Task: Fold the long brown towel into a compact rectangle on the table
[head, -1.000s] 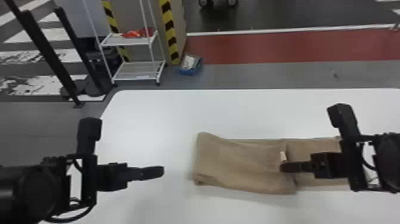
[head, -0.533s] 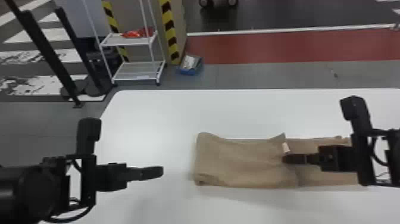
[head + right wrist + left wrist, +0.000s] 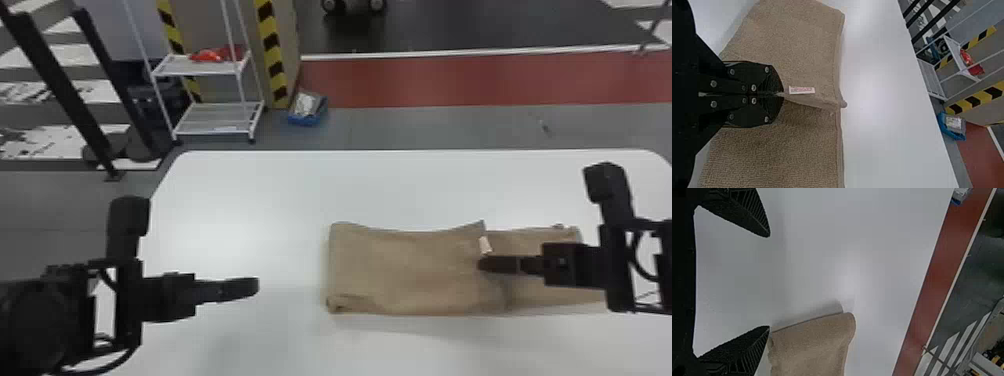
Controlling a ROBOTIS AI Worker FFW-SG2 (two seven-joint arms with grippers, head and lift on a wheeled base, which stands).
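Our right pincer (image 3: 781, 94) pinches the loose edge of the towel (image 3: 400, 270), its fingers pressed together beside a small pale tag (image 3: 485, 245). Over the past second we have drawn that edge away from the robot and slightly to its right, and the flap (image 3: 801, 43) has come along: its near side, which dipped closer to the robot than the lower layer (image 3: 777, 156), now runs more nearly in line with it. Held in our grip, the flap's edge stands in a low ridge, peaking at its far end. The towel lies right of centre on the white surface (image 3: 280, 200), its left part doubled over and the rest reaching out to the right under our arm. Our left pincer (image 3: 768, 281) has held its place off the towel's left end, fingers spread over bare surface. For the task, we judge the shift a tidying of the first fold, one that should give the later folds straighter sides. Next, by our reading, the edge wants setting down flat and letting go before we bring the right part over; too hard a tug could skew the flap or drag the whole towel
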